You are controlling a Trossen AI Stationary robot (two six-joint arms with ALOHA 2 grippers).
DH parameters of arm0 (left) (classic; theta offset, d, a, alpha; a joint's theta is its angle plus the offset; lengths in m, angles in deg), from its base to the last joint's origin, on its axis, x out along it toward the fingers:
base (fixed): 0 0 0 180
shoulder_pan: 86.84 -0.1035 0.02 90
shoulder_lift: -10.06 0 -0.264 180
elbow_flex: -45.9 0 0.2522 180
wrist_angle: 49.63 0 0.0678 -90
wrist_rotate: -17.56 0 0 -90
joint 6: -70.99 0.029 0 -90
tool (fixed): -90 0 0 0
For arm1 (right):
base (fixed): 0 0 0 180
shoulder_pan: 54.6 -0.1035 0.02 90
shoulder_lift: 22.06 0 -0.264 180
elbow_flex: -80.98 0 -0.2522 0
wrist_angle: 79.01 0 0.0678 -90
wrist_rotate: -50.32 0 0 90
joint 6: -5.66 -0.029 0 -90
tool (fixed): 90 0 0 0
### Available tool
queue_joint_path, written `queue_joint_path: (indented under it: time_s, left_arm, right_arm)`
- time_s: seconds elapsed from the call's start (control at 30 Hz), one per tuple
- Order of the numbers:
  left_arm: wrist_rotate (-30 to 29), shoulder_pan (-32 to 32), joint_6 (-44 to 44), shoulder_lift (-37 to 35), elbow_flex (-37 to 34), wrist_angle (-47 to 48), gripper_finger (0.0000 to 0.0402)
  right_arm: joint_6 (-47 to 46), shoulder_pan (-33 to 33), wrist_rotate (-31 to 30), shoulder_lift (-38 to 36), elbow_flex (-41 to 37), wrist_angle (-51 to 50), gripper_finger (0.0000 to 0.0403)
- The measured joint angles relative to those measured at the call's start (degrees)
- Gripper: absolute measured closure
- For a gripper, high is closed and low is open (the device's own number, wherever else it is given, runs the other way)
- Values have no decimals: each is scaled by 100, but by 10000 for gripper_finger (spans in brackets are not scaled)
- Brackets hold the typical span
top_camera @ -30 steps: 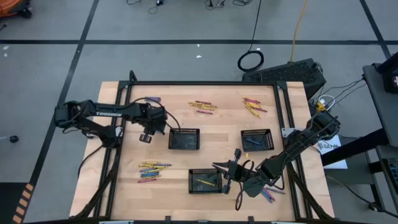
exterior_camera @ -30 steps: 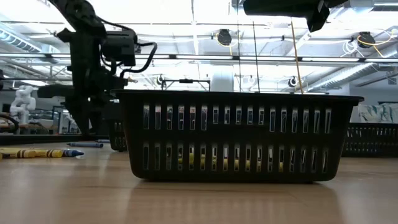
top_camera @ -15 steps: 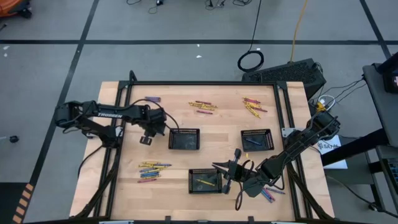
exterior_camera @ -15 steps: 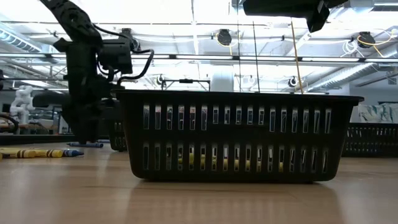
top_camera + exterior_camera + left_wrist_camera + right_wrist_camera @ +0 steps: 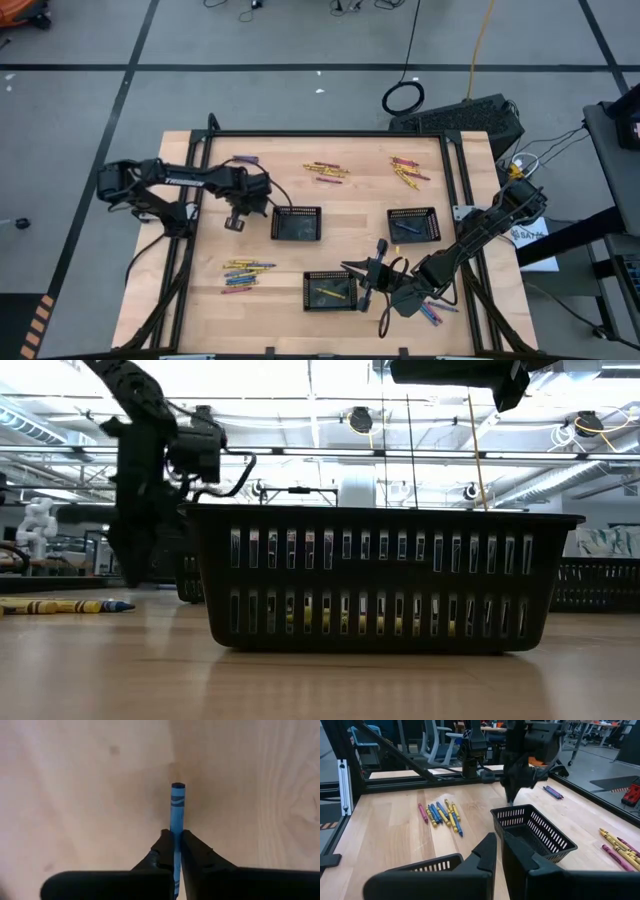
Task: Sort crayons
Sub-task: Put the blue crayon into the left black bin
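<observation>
Blue crayon [image 5: 177,805] pinched in closed left gripper [image 5: 175,851] above wooden surface [image 5: 75,795]; right gripper [image 5: 498,851] shut, empty, near mesh tray [image 5: 535,831]

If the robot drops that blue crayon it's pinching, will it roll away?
Probably a little. The blue crayon in the left gripper looks round and smooth, so it could roll on the flat wooden table. It seems stiff, sticking straight out without drooping. Being thin, it likely snaps if squeezed hard.
</observation>
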Motion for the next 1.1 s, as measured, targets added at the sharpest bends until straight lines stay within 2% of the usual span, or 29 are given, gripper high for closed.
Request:
queue_joint_path:
  time_s: [0.17,0.27,0.37,0.43,0.6,0.67,0.93,1.1]
  left_arm:
    - [-502,96,-494,-77,837,965,395]
    - [-607,183,-967,-122,1476,1301,395]
    - [-558,367,-1368,-112,2033,1264,395]
    - [-249,528,-1519,-125,2276,850,395]
    - [1359,916,-1805,-97,2193,-1052,396]
    - [1629,1074,-1930,25,2068,-1660,396]
    - [1533,1445,-1909,779,1629,-1962,396]
    - [1073,1447,-1885,1159,1638,-2005,385]
  right_arm:
    - [22,-10,2,1,0,-2,390]
    - [68,-61,-26,2,0,-2,390]
    - [113,-143,-40,2,0,0,390]
    - [126,-219,-216,2,0,2,390]
    - [153,-418,-824,2,0,-1,390]
    - [154,-480,-941,2,0,0,390]
    - [192,-555,-951,2,0,0,390]
    - [195,-555,-951,2,0,0,390]
